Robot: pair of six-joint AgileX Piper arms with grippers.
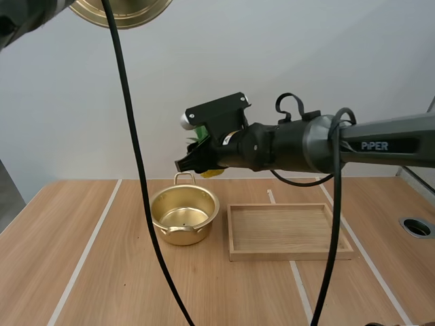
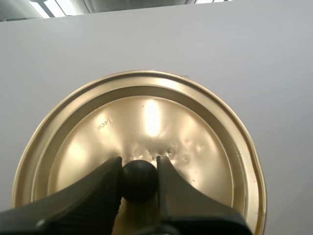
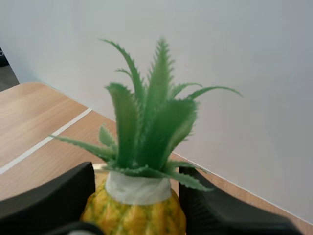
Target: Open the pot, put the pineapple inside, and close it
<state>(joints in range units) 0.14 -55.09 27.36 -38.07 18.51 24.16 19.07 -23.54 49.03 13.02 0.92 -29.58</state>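
Right jaws grip pineapple [image 3: 146,147] | left jaws grip lid [image 2: 146,122] | pot [image 1: 204,228] uncovered

Gold pot [image 1: 183,216], lidless, on surface [image 1: 102,285]; wooden tray [image 1: 291,255] just beside it; my right claw [image 1: 194,161] with pineapple [image 1: 212,173] above pot; lid [image 1: 122,10] aloft.

The pot [image 1: 194,231] stands open on the bench [image 1: 109,285] below the right fingers [image 1: 192,161], its mouth free from above and its inside bare. Its far handle [image 1: 183,178] rises from the rim on the side of these fingers. The pineapple [image 3: 142,200] fills the gap between them. The lid [image 1: 122,10] hangs high and well apart to their left, pinched at its knob [image 2: 139,178] by the left fingers [image 2: 93,191], away from the mouth. The wooden tray [image 1: 289,231] lies just beside the pot, below the right arm [image 1: 326,146]. On the pot's other side the bench is open.
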